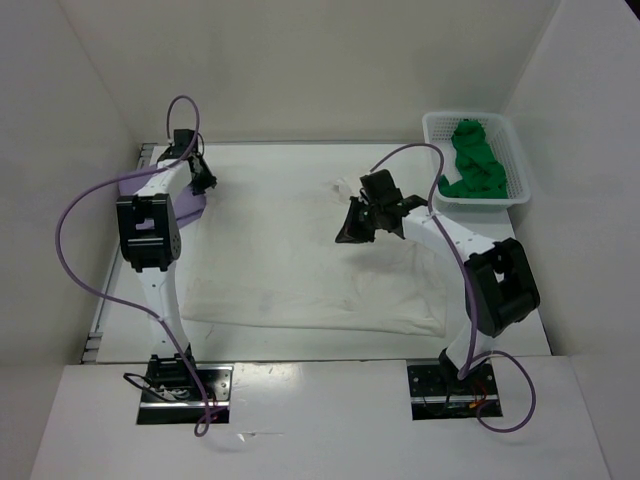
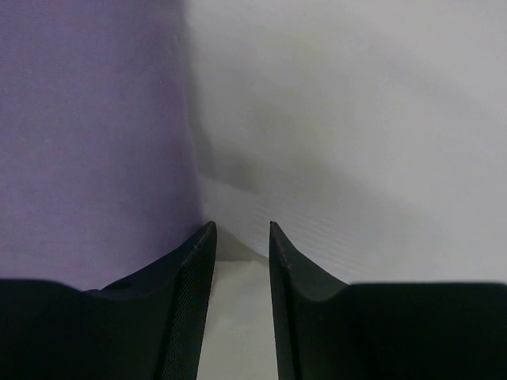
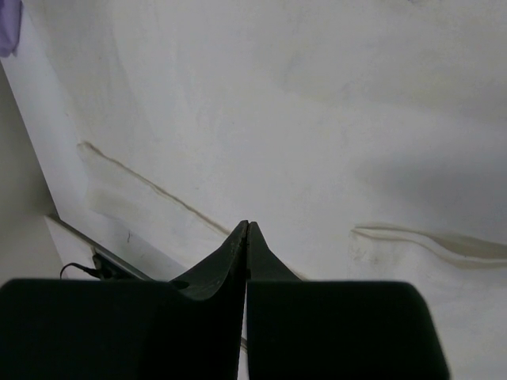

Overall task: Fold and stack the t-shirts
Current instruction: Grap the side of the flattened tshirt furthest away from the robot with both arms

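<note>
Right jaws closed above cream shirt (image 1: 300, 290); left jaws ajar, lavender shirt (image 2: 95, 134) half-hidden.

Lavender t-shirt (image 2: 87, 134): matt, finely woven cloth. Cream t-shirt (image 1: 300, 280): matt cloth, creased. Green t-shirt (image 1: 475, 165): crumpled cloth, in basket (image 1: 470, 115) of white plastic mesh.

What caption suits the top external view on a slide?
Cream t-shirt spread on table, green t-shirt in basket, lavender t-shirt by left hand.

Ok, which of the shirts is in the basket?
The green shirt, bunched in the basket. The cream shirt lies spread flat; the purple shirt sits far left.
</note>
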Motion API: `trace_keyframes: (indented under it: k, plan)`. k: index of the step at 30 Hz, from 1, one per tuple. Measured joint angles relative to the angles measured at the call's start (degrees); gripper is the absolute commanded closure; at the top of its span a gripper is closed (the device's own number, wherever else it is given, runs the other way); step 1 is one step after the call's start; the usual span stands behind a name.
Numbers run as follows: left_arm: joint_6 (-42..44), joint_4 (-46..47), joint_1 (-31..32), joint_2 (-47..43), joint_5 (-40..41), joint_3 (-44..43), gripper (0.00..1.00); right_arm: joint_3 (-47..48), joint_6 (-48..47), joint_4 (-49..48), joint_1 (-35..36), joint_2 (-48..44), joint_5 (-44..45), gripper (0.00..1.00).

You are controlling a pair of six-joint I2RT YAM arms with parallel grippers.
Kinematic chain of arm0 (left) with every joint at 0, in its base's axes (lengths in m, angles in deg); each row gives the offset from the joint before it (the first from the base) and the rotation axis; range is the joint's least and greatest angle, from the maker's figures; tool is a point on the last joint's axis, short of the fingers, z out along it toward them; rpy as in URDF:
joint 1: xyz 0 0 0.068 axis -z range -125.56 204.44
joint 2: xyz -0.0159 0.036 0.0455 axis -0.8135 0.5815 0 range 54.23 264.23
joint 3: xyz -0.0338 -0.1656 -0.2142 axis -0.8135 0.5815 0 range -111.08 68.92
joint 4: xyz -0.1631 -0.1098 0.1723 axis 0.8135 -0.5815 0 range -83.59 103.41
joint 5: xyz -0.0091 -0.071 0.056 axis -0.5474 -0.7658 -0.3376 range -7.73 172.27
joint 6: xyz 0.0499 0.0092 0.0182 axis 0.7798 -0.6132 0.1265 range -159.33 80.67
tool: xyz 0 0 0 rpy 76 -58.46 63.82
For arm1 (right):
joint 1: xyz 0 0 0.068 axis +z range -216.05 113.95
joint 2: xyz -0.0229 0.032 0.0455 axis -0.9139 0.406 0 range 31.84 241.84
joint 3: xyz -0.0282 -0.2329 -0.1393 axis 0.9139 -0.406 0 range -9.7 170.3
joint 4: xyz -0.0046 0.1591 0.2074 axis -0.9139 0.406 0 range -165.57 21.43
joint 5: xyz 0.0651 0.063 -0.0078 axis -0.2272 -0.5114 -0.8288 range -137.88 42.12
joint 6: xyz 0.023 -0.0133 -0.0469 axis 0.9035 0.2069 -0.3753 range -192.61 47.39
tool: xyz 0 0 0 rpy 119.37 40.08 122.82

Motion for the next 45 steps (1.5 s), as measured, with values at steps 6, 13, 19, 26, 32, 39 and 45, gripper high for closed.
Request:
trace_keyframes:
  k: [6,13,19,26,32,39,45]
  plan:
    - [1.8,-0.6,0.3,0.1,3.1,0.0,0.57,0.0,-0.3,0.0,-0.6,0.5,-0.1,0.91]
    - [3.1,-0.2,0.5,0.1,4.1,1.5,0.61,0.0,-0.6,-0.1,-2.8,0.5,-0.4,0.85]
    - [4.4,0.7,1.1,0.1,4.0,2.6,0.66,1.1,-0.9,-0.5,-4.3,0.8,-0.5,0.85]
    - [4.5,0.6,1.6,0.1,2.6,2.9,0.72,4.1,-1.2,-1.6,-4.8,4.6,0.1,0.75]
    - [3.8,0.3,1.8,0.0,2.3,2.9,0.96,10.3,-2.3,-1.7,-7.3,9.8,4.1,0.56]
    - [2.6,-0.1,1.9,-1.8,1.5,3.1,1.0,25.7,-4.9,-2.4,-11.9,20.3,14.6,0.45]
    - [1.5,0.3,1.9,-6.2,-0.2,5.8,1.0,39.5,-7.1,-1.4,-13.0,32.7,21.7,0.4]
